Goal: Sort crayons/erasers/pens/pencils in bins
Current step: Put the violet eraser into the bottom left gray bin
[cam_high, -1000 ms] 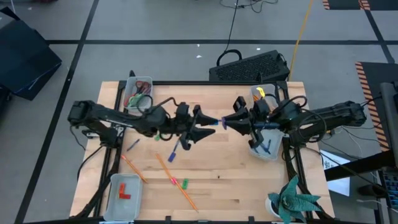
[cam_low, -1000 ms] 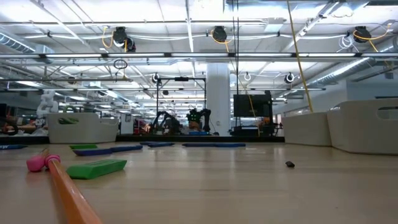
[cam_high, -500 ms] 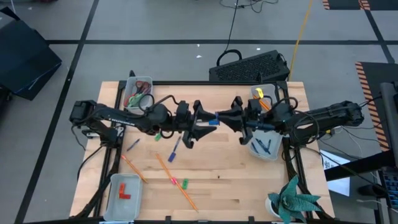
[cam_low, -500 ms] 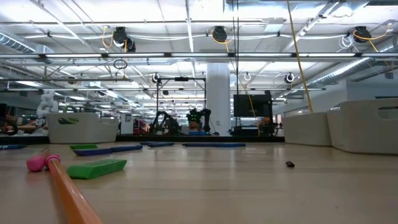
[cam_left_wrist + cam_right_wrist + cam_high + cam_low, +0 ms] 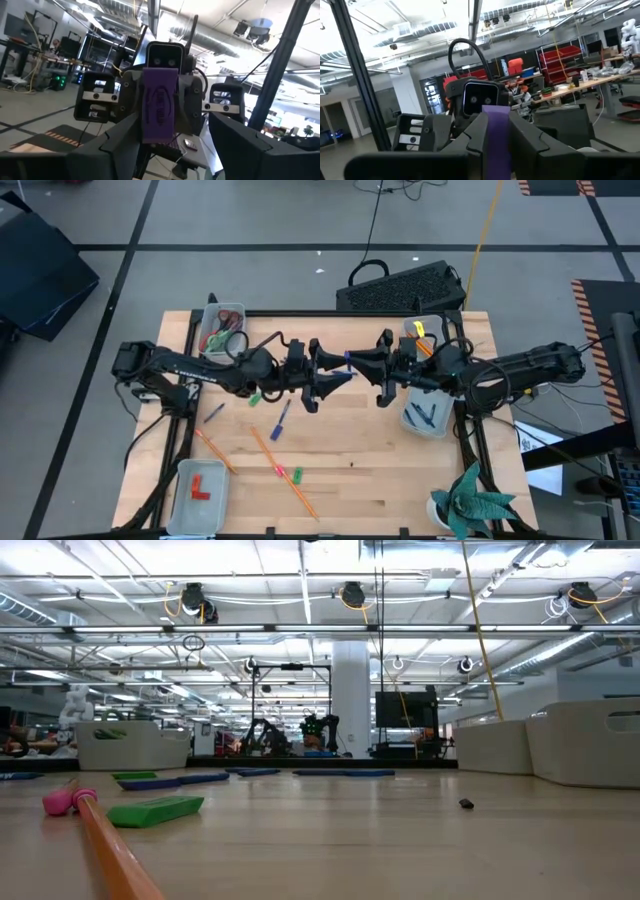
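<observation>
Nearest me, by the tabletop's (image 5: pixel 400 480) front left corner, sits a bin (image 5: pixel 184 498) with red erasers (image 5: pixel 203 484) in it. Just beyond it two orange pencils lie loose on the wood: a long pencil (image 5: pixel 288 478) slanting toward the front and a shorter-looking pencil (image 5: pixel 214 450) to its left. A pink piece (image 5: pixel 279 471) and a green eraser (image 5: pixel 297 475) rest right beside the long one; in the low view the same pencil (image 5: pixel 110 858), pink piece (image 5: pixel 68 802) and green eraser (image 5: pixel 155 811) fill the near corner.

Farther in, two blue pens lie apart from each other, one pen (image 5: pixel 280 420) near the middle and another pen (image 5: pixel 214 413) toward the left, with a second green eraser (image 5: pixel 255 398) just past them.

Above the middle of the tabletop both arms meet tip to tip. The left claw (image 5: pixel 335 370) grips a purple pen (image 5: pixel 346 358), which both wrist views show side on (image 5: pixel 160 105) (image 5: pixel 497 135), raised off the wood. The right claw (image 5: pixel 358 363) is up against the same pen from the other side; I cannot tell whether it has closed.

On the right side, beneath the right arm, a bin with blue pens (image 5: pixel 428 418) sits at the edge. At the back stand two more bins: a left back bin (image 5: pixel 222 315) holding red and green things, and a right back bin (image 5: pixel 420 328) with something yellow inside.
</observation>
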Controlling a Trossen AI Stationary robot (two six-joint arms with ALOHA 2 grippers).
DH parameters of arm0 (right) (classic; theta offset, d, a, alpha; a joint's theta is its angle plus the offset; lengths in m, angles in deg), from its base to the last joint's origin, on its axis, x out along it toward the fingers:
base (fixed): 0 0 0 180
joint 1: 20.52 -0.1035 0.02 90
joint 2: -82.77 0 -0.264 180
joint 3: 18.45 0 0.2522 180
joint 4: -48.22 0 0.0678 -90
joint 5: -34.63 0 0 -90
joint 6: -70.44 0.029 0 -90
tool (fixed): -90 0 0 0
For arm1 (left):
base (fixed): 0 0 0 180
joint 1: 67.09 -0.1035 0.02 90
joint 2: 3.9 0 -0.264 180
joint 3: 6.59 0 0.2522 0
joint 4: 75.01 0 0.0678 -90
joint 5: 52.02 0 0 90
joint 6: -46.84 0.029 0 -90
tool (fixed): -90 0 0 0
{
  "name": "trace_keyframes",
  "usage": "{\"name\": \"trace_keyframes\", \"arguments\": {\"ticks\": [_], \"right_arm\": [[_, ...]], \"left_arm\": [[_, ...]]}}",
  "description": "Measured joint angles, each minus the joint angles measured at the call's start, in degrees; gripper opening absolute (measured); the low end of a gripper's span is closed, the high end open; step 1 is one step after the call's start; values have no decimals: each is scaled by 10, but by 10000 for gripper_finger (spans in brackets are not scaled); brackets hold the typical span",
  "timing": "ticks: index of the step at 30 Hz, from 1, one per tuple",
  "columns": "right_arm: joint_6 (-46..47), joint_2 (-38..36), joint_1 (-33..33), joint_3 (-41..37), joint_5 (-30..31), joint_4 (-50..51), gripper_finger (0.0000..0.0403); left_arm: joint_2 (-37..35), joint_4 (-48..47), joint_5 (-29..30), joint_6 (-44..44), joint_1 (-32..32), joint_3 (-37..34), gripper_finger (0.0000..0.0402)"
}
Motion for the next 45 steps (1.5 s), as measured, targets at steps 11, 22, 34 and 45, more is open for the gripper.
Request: {"name": "trace_keyframes", "arguments": {"ticks": [11,22,34,45], "right_arm": [[-3,16,0,0,-3,-4,49],[-4,19,0,0,-3,-9,49],[-42,17,-14,-1,-32,3,102],[-55,-66,-14,0,-33,72,209]], "left_arm": [[0,-40,9,19,0,0,200],[0,-49,10,23,0,0,85],[-13,-121,-21,-10,6,1,51],[-164,-609,19,-186,86,0,52]]}}
